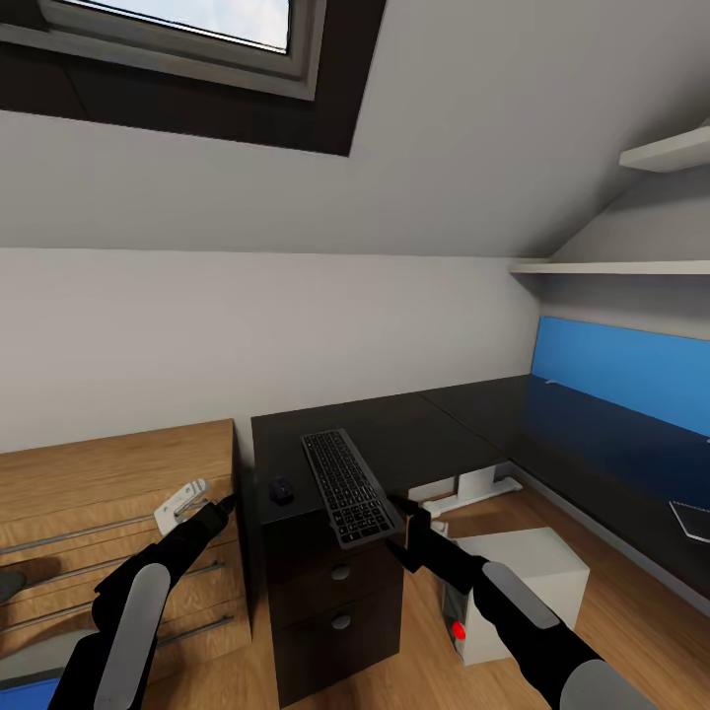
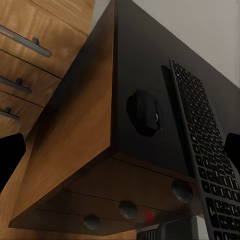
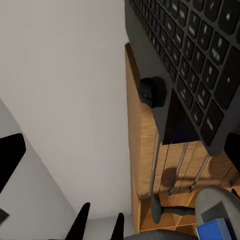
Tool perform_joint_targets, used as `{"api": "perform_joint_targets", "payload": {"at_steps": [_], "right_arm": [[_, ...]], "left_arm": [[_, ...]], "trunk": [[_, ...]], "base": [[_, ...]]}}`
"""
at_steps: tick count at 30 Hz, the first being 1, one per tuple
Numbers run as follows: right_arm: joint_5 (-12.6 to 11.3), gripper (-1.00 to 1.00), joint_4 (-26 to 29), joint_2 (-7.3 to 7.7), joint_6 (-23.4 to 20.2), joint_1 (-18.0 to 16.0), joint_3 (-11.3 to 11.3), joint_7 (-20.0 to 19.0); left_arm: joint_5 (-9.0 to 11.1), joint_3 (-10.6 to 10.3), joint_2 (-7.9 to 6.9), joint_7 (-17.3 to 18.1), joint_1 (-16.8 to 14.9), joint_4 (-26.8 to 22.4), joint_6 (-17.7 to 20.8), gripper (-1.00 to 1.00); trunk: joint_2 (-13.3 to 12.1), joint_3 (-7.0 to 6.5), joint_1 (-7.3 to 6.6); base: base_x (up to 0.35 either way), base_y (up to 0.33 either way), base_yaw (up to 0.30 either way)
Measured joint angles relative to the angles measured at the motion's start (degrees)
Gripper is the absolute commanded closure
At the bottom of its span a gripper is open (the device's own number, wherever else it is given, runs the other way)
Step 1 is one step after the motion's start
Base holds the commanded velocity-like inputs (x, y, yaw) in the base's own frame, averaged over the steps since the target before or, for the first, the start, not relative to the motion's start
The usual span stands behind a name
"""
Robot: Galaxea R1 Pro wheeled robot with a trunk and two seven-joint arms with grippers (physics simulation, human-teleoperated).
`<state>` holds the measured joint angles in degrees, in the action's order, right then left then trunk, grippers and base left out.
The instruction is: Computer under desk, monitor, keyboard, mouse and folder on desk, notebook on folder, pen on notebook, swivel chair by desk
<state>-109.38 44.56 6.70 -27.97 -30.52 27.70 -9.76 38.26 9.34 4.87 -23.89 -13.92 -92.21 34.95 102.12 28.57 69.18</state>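
The keyboard lies on the black drawer cabinet, its near end overhanging the front edge. The small black mouse sits just left of it. My right gripper is open at the keyboard's near right corner. My left gripper is open left of the cabinet, facing the mouse. The desk runs along the right with the notebook on it. The computer lies on the floor beside it. A blue corner of the folder shows lower left. Monitor and pen are out of view.
A light-wood dresser with metal bar handles stands left of the cabinet. White shelves hang above the desk under a sloped ceiling. Wood floor lies between cabinet and desk.
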Motion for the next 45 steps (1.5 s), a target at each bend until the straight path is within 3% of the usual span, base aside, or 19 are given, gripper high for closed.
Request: {"api": "perform_joint_targets", "payload": {"at_steps": [13,41,45], "right_arm": [[0.1,-1.00,0.3,0.00,0.0,0.0,0.0,0.0],[0.2,-1.00,0.9,-0.14,0.1,0.0,0.2,0.0],[1.7,-1.00,2.6,-0.39,1.2,0.0,1.2,0.2]], "left_arm": [[0.0,0.0,0.00,0.0,0.0,0.0,0.1,-1.00],[-0.1,0.0,0.01,-0.1,0.0,0.0,-0.1,-1.00],[-0.1,-0.2,0.01,-0.1,0.0,0.0,-0.1,-1.00]], "trunk": [[0.0,0.00,0.00],[-11.2,-5.02,-6.14],[-12.8,-5.74,-7.02]], "base": [[0.000,0.000,0.000],[0.000,0.000,0.000],[0.000,0.000,0.000]]}}
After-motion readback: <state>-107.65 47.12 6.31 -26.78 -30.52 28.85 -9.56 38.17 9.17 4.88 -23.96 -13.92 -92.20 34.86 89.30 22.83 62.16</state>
